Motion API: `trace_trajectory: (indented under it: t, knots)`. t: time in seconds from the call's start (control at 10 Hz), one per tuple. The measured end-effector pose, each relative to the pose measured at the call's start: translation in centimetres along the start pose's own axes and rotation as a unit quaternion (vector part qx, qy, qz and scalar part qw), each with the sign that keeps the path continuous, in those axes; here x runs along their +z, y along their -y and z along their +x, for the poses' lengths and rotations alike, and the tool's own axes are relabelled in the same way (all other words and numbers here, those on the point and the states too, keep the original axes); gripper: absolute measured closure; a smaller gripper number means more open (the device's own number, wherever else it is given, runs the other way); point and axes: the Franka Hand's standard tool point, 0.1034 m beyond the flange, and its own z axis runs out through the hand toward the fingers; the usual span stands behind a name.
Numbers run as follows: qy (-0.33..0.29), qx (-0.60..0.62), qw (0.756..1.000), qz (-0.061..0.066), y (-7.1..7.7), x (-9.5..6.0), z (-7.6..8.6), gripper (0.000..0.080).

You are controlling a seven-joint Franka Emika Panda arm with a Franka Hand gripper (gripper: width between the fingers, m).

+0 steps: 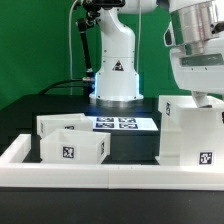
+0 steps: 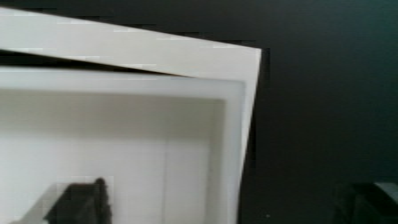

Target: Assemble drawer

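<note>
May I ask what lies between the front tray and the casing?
Only bare table separates front tray and casing in the exterior view; the marker board lies farther back.

Exterior cam: low, near table height, mid-range, facing across the front border wall toward the arm base; wrist cam: very close, looking down onto one corner of the drawer casing, a part both views share.
</note>
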Motion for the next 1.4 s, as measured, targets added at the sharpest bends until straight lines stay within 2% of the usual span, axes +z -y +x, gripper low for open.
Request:
trace_trajectory:
  t: [0.2, 0.4, 0.5, 0.7, 0.8, 0.9, 1.1, 1.2, 1.3, 1.4]
  knots:
    - [0.0, -0.055, 0.998, 0.008, 0.5, -1.9, -0.3, 0.0151]
    - [-0.004, -0.14, 0.99, 0.012, 0.3, -3.4, 0.5, 0.015]
    - [-0.005, -0.146, 0.989, 0.01, -0.2, -3.6, 0.6, 0.015]
    - [-0.004, -0.15, 0.989, 0.009, -0.1, -3.4, 0.4, 0.015]
    - [-0.005, -0.197, 0.98, 0.009, -0.1, -3.4, 0.5, 0.015]
    - [-0.007, -0.256, 0.967, 0.007, -0.2, -3.4, 0.6, 0.015]
    - [-0.016, -0.397, 0.918, 0.003, -0.1, -3.8, 1.2, 0.015]
    - [-0.021, -0.464, 0.886, 0.002, -0.4, -4.1, 2.1, 0.015]
    - [-0.024, -0.508, 0.861, -0.001, -1.2, -4.7, 3.1, 0.015]
    - [-0.03, -0.519, 0.854, -0.002, -2.4, -5.2, 4.6, 0.015]
